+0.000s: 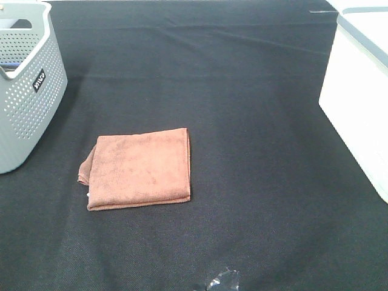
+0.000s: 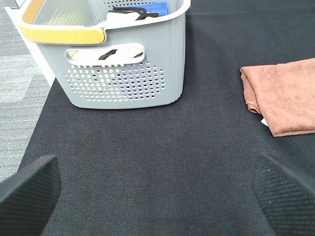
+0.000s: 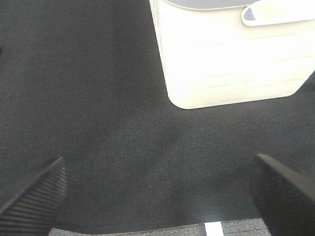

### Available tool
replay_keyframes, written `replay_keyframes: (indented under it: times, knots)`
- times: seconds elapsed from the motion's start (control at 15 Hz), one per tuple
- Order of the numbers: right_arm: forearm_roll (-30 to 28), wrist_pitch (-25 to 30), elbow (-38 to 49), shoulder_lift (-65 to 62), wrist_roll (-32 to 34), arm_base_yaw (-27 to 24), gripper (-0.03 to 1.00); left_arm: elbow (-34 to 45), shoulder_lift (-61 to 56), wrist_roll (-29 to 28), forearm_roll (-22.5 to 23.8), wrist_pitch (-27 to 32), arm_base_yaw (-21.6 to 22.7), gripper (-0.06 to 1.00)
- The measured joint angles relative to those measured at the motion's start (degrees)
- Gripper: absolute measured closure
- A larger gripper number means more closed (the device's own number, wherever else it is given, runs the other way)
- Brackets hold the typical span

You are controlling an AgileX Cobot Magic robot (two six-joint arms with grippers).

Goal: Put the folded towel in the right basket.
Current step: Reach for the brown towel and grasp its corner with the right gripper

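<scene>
Both spread wide, holding nothing: left gripper (image 2: pixel 157 192), right gripper (image 3: pixel 158 196); folded towel (image 1: pixel 140 170) lies flat, untouched.

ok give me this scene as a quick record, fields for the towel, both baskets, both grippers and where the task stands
towel: folded brown towel, lying flat on the black tablecloth, left of centre
left basket: grey perforated basket, a few items inside
right basket: white basket, at the right edge, apart from the towel
left gripper: left gripper open, empty, over bare cloth
right gripper: right gripper open, empty, near the white basket
task status: towel not yet grasped
</scene>
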Motion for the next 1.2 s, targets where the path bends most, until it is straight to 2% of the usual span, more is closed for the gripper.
replay_keyframes:
  times: [1.2]
  knots:
    - [0.52,0.00,0.00,0.00,0.00,0.00,0.00,0.00,0.00,0.00,0.00,0.00,0.00,-0.05]
